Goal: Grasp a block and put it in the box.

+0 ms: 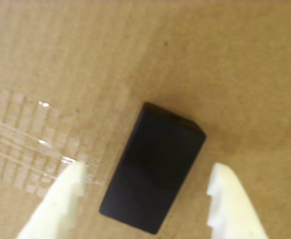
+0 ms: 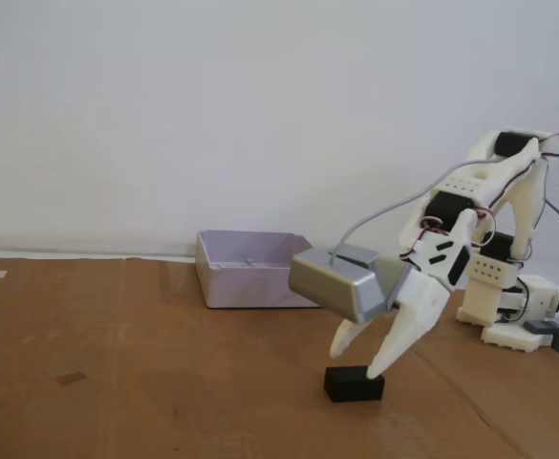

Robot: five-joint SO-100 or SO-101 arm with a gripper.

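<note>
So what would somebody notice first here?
Probably the white robot arm at the right of the fixed view, bending down with its open claw straddling the little black block on the cardboard. Behind it, the pale box sits near the wall.

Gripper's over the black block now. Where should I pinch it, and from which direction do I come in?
Pinch the block across its two long sides, coming down at a slant from above. It lies flat on the cardboard, and in the wrist view the open gripper already has a finger on either long side. The narrow width probably fits the gap; the length looks a poorer fit.
</note>
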